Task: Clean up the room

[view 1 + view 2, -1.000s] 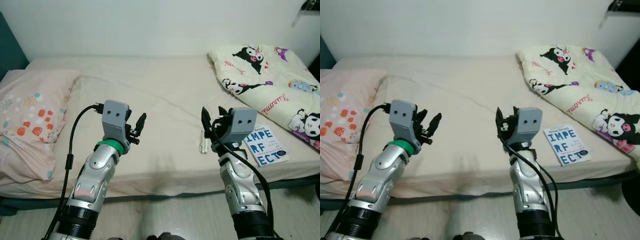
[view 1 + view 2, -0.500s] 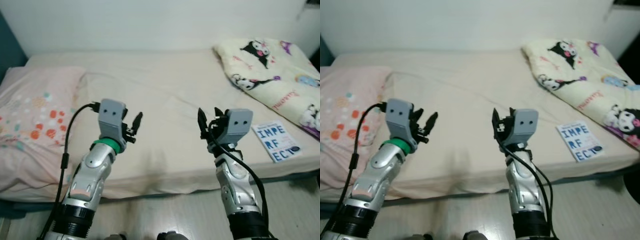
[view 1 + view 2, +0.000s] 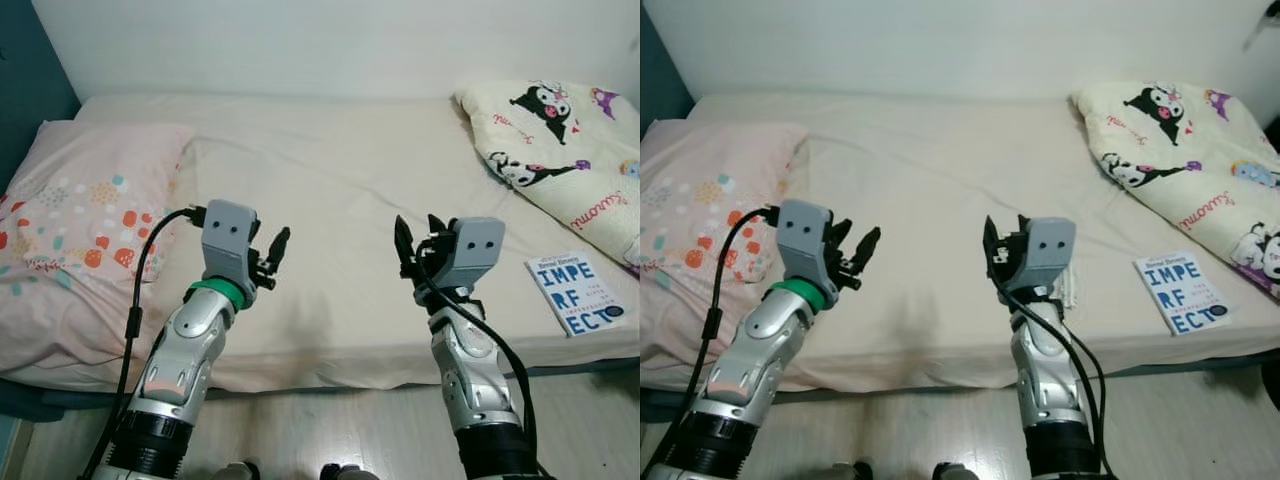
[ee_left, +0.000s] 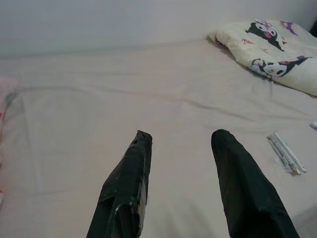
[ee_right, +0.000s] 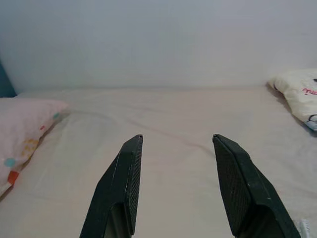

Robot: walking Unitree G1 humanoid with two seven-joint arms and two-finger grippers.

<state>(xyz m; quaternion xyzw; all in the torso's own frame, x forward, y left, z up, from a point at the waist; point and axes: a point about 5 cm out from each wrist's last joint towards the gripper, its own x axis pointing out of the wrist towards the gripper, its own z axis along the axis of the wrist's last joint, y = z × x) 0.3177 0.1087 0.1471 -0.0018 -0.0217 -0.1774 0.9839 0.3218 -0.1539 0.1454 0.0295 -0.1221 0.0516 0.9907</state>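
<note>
Beige bed (image 3: 330, 180) ahead: your left end effector (image 3: 272, 255) and right end effector (image 3: 418, 244) hover wide, empty. You're choosing a target; the book (image 3: 578, 293) near the blanket (image 3: 560, 150) needs a rightward reach.

Pink dotted pillow (image 3: 80, 215), cream cartoon-print quilt (image 3: 560, 150), blue-lettered white book (image 3: 580, 293)

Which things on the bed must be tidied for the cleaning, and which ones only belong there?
To tidy (likely):
- book, near the bed's front edge
- small white packet, beside the right gripper
- bunched cartoon blanket

Belongs there:
- pink pillow
- bed sheet

Both the right and left gripper are open, holding nothing.
</note>
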